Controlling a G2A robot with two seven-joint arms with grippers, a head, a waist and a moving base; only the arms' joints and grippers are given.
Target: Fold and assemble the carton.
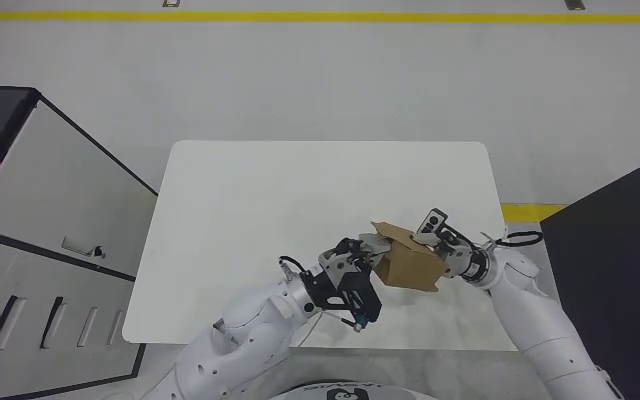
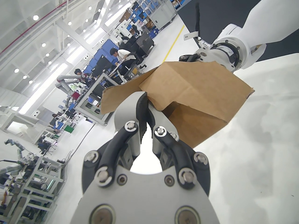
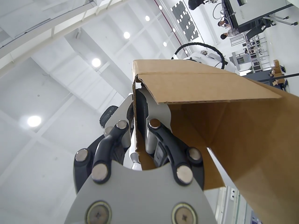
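Carton (image 1: pixel 408 265), brown, half-folded (tabletop (image 1: pixel 300 200) beneath it). Right pincer (image 3: pixel 137 103) clamps its right wall; left pincer (image 2: pixel 146 102), closed, nips its left flap. Long axis runs between the pincers.

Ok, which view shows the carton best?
Left wrist view: the carton shows nearly whole, flaps open. Top view shows it small between the arms; right wrist view, one wall close up, clamped by the right gripper.

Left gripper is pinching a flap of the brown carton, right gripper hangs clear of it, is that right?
Not quite. The right gripper is not clear of the carton: the right wrist view shows a carton wall clamped between its fingers. The left gripper does pinch a flap.
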